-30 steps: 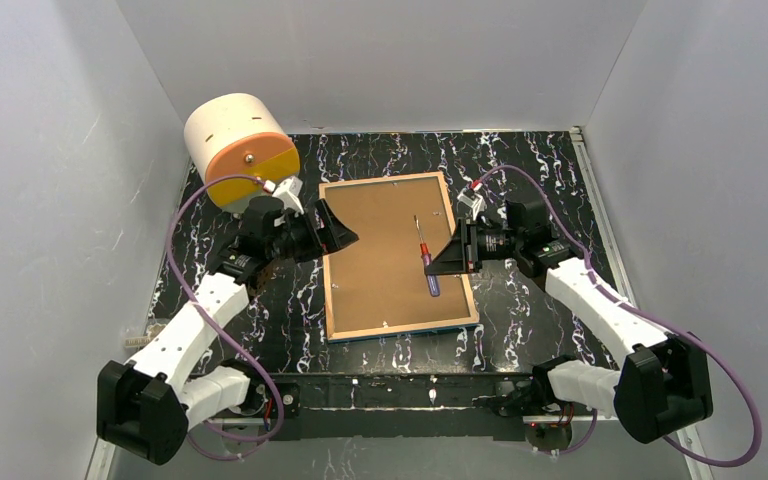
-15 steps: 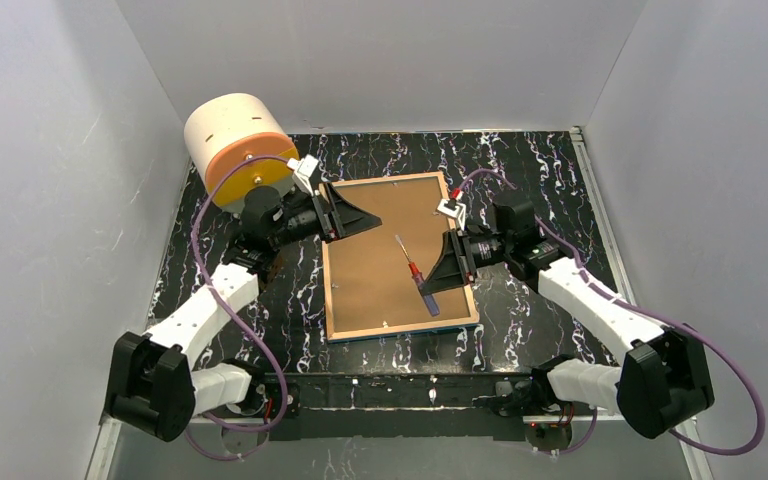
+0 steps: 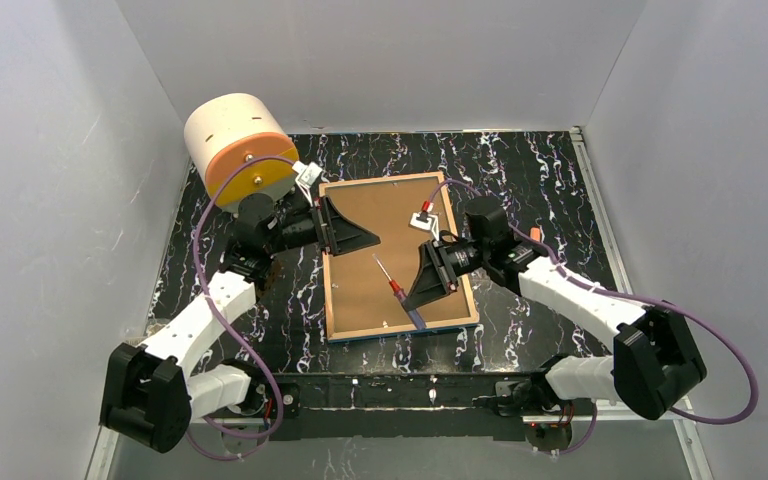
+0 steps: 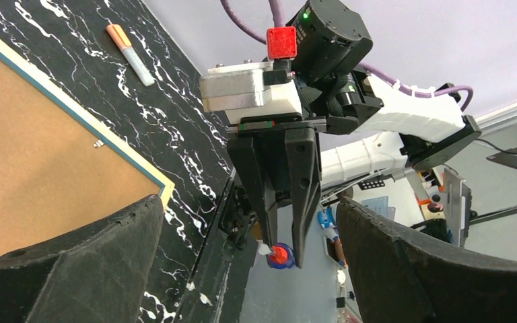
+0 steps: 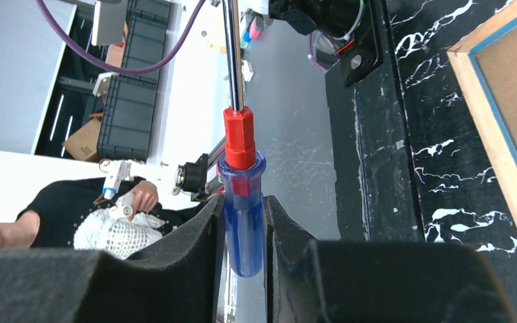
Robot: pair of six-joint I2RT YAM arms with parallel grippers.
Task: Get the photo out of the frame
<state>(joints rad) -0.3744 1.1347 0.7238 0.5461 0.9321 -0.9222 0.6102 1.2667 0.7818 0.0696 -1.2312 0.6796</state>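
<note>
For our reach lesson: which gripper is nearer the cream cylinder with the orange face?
Left. The left gripper is over the frame's left half, on the cylinder's side; the right gripper, shut on a screwdriver, is over the frame's near edge.

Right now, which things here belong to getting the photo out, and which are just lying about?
Job in hand:
- frame, face down (photo hidden)
- brown backing board
- screwdriver, held in the right gripper
- left gripper, open over the frame

Lying about:
- white-and-orange drum
- orange-capped marker
</note>
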